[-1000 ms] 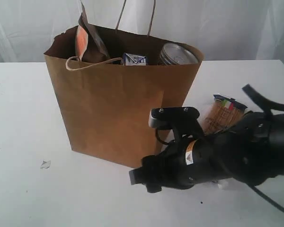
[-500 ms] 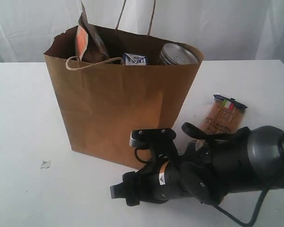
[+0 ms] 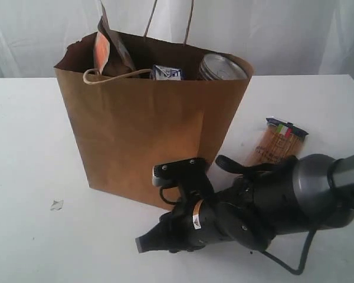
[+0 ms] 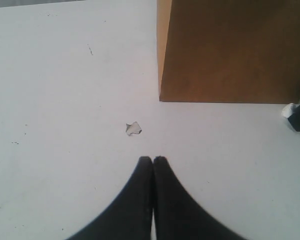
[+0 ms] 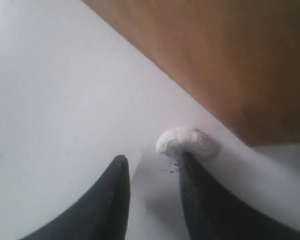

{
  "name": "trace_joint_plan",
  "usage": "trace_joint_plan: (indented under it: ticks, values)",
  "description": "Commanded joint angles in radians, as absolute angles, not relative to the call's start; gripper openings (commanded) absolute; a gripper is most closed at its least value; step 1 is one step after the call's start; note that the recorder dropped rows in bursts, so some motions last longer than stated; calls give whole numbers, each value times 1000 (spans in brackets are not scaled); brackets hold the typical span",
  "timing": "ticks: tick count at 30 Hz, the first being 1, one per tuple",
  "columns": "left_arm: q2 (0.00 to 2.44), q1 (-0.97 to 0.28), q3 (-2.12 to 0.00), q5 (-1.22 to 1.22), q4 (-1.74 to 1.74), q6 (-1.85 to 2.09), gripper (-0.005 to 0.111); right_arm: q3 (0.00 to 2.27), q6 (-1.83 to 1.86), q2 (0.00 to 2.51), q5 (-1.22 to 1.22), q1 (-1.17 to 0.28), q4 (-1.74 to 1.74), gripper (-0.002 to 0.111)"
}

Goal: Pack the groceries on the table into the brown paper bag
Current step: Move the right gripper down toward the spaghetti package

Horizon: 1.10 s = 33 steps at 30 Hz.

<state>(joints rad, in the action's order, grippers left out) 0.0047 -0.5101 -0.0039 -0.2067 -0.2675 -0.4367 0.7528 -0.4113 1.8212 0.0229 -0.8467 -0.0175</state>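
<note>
Your right gripper (image 3: pixel 146 242), jaws part-spread on nothing and a white lump (image 5: pixel 187 142) at one fingertip, hangs low over the table (image 3: pixel 29 177) at the bag's (image 3: pixel 147 135) 6 o'clock; the left gripper (image 4: pixel 152 160) is pressed together. The spaghetti packet (image 3: pixel 278 144) lies at the bag's 3 o'clock. A careless swing of that bulky arm could shove either one. The packet shows a green-white-red stripe; no writing reads
</note>
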Motion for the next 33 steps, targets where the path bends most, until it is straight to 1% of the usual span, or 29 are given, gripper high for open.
trace_joint_plan:
  ticks: [1,2,4,5,6,8,15,25,33]
  values:
    - [0,-513,0,-211,-270,-446,1,736,-355,1868,234,-848,-62,32]
    - [0,-513,0,-211,-270,-446,1,737,-347,1868,254,-848,-62,33]
    - [0,-513,0,-211,-270,-446,1,737,-336,1868,286,-848,-62,39]
    - [0,-513,0,-211,-270,-446,1,740,-336,1868,304,-850,-62,43]
    - [0,-513,0,-211,-270,-446,1,753,-304,1868,353,-858,-67,52]
    - [0,-513,0,-211,-270,-446,1,787,-234,1858,424,-880,-103,61]
    - [0,-513,0,-211,-270,-446,1,950,-153,1851,560,-899,-304,62]
    - [0,-513,0,-211,-270,-446,1,1006,-48,1851,394,-899,-309,62]
    - [0,-513,0,-211,-270,-446,1,1017,-48,1859,365,-899,-305,62]
